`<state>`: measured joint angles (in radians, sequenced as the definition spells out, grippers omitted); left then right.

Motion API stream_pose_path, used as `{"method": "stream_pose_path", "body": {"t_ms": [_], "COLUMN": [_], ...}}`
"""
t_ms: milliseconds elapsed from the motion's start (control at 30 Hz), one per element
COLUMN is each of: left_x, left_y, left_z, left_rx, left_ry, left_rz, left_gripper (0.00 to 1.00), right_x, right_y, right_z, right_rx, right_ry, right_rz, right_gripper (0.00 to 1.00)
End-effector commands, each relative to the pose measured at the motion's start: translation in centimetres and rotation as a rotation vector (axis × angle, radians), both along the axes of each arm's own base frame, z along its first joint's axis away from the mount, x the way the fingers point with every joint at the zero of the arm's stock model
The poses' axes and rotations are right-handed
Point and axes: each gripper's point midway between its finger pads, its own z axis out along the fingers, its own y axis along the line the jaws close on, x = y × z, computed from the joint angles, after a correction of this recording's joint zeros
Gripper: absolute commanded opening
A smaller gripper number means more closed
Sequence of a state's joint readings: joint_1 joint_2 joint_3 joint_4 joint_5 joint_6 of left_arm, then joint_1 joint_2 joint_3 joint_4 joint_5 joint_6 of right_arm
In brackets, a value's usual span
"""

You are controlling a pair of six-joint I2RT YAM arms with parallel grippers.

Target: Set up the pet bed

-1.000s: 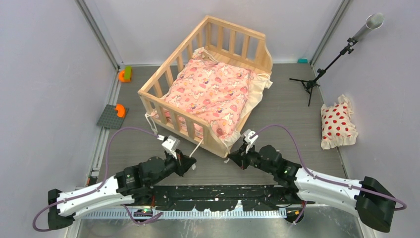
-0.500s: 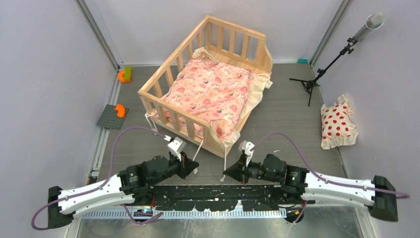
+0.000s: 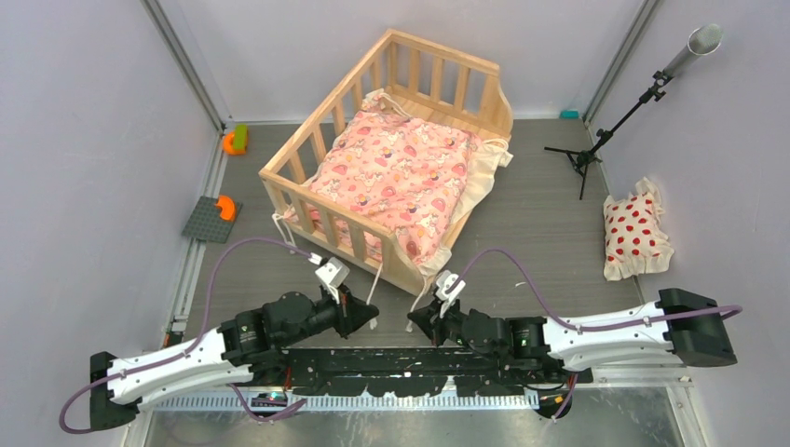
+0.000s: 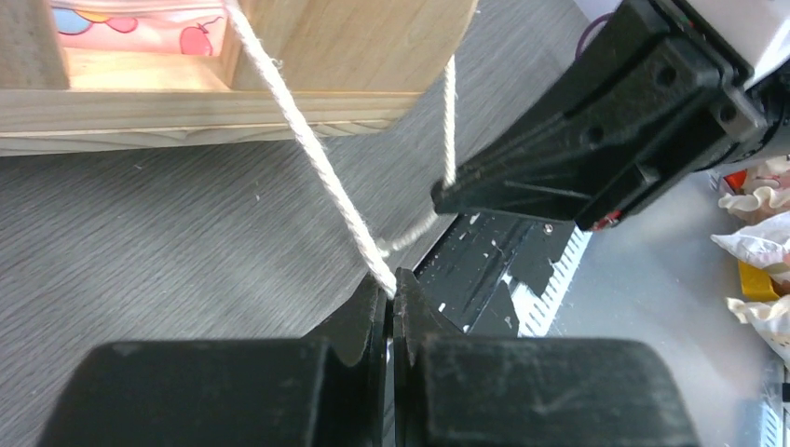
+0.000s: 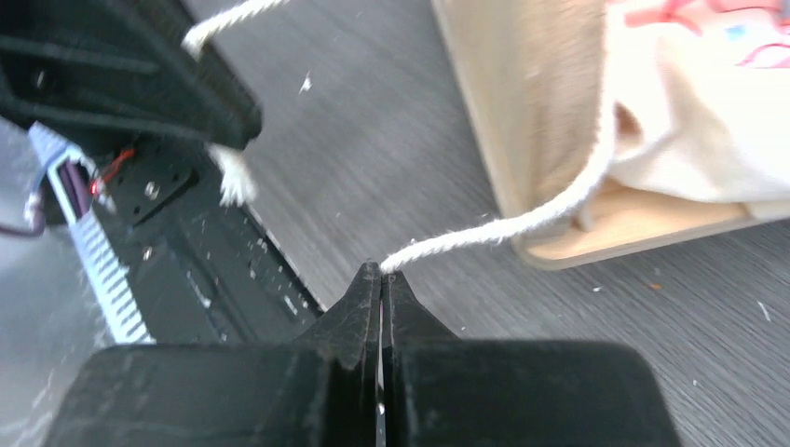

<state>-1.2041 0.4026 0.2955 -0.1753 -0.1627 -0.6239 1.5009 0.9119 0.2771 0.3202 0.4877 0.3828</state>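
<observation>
In the left wrist view the top edge cuts off the pet bed (image 4: 186,112), leaving the cushion (image 4: 102,19) a sliver at upper left. The end of the cream tie (image 4: 317,158) hangs out past the pinched tips of the left gripper (image 4: 391,296). In the right wrist view the bed's corner, upper right, is blurred, and the second tie (image 5: 484,231) passes between the tips of the right gripper (image 5: 380,277).

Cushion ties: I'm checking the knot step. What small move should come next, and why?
Probably cross the pincers over each other to start a knot. The left pincer is shut on one cream tie, the right pincer on the other tie, and both run from the near corner of the pet bed.
</observation>
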Motion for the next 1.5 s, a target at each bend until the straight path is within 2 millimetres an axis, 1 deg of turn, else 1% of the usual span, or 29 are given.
{"method": "stream_pose_path", "body": {"t_ms": [0,133,300,400,433,533,633,733,867,1000,1200,1400,1467], "left_x": [-1.2,-1.5,-1.3,-1.2,-1.3,-1.3,-1.4,-1.5,-1.2,-0.9,-0.7,-0.5,-0.5], "left_y": [-1.2,-1.8,-2.3,-2.6,-2.7,-3.1,-3.8,-4.5,-5.2,-5.6,-6.0,-6.1,-6.2], "left_z": [1.9,1.8,2.7,3.2,3.4,3.6,3.8,3.6,3.7,3.7,2.8,1.8,1.7], "left_rx": [-0.063,-0.065,-0.092,-0.106,-0.11,-0.113,-0.124,-0.12,-0.124,-0.111,-0.065,-0.022,-0.012], "left_ry": [0.003,0.019,0.01,0.0,-0.001,0.0,0.001,0.007,0.0,-0.015,-0.024,-0.019,-0.021], "left_rz": [-0.079,-0.106,-0.106,-0.107,-0.11,-0.121,-0.14,-0.155,-0.157,-0.158,-0.165,-0.17,-0.171], "left_gripper": [0.0,0.0,0.0,0.0,0.0,0.0,0.0,0.0,0.0,0.0,0.0,0.0,0.03], "right_x": [3.0,3.5,4.0,4.5,4.7,5.1,5.0,4.7,4.2,3.8,3.4,3.3,3.3], "right_y": [0.2,0.9,2.4,2.7,2.9,2.7,3.0,3.3,3.8,3.7,3.8,3.1,2.8], "right_z": [4.2,4.2,4.8,5.2,5.6,5.2,5.2,5.2,4.6,3.7,4.0,3.7,3.5], "right_rx": [0.216,0.262,0.347,0.372,0.378,0.364,0.407,0.454,0.459,0.448,0.481,0.564,0.592], "right_ry": [0.051,0.115,0.188,0.237,0.247,0.293,0.366,0.434,0.511,0.58,0.663,0.764,0.8], "right_rz": [-0.25,-0.325,-0.391,-0.472,-0.491,-0.567,-0.606,-0.62,-0.632,-0.668,-0.696,-0.739,-0.756], "right_gripper": [0.01,0.01,0.01,0.01,0.01,0.01,0.01,0.01,0.01,0.01,0.01,0.01,0.01]}}
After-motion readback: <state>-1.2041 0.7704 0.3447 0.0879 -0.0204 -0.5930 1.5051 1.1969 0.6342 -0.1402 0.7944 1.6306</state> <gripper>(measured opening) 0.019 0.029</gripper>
